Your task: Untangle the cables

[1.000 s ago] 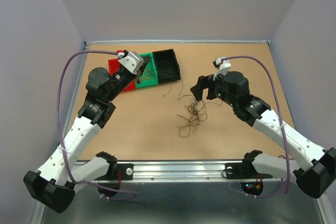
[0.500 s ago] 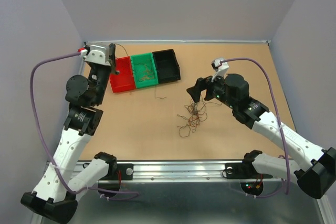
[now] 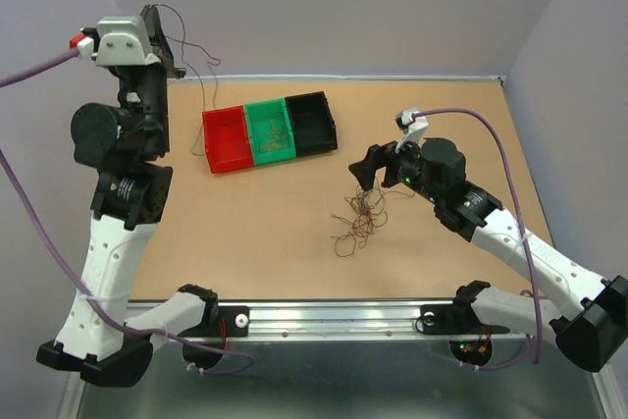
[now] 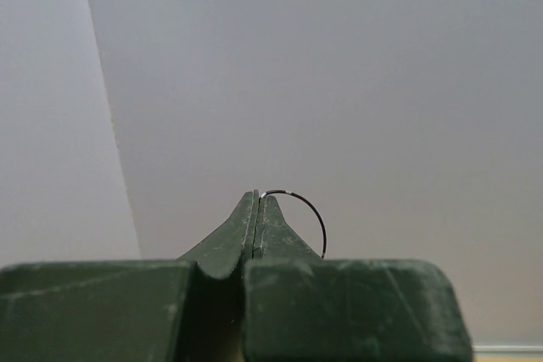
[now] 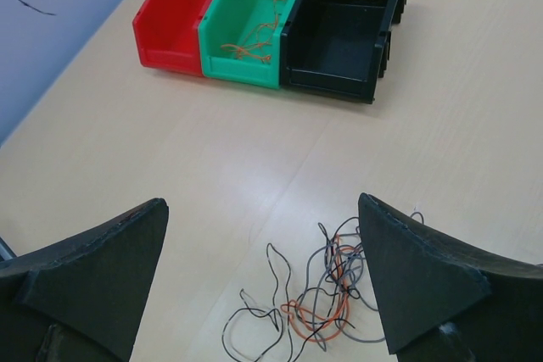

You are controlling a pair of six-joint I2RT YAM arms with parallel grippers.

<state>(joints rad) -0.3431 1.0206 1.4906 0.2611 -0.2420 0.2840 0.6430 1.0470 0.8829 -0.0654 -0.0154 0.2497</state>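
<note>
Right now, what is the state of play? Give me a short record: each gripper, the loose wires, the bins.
left gripper: shut on one dark wire, high above the far left of the table
right gripper: open, empty, hovering over the tangle
tangle: dark, brown and orange wires bunched on the table, touched by neither gripper
green bin: holds a few orange-brown wires
red bin: no wires visible
black bin: no wires visible

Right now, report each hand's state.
Left hand: closed, pinching one thin dark cable.
Right hand: open, holding nothing, by the tangled cables.
</note>
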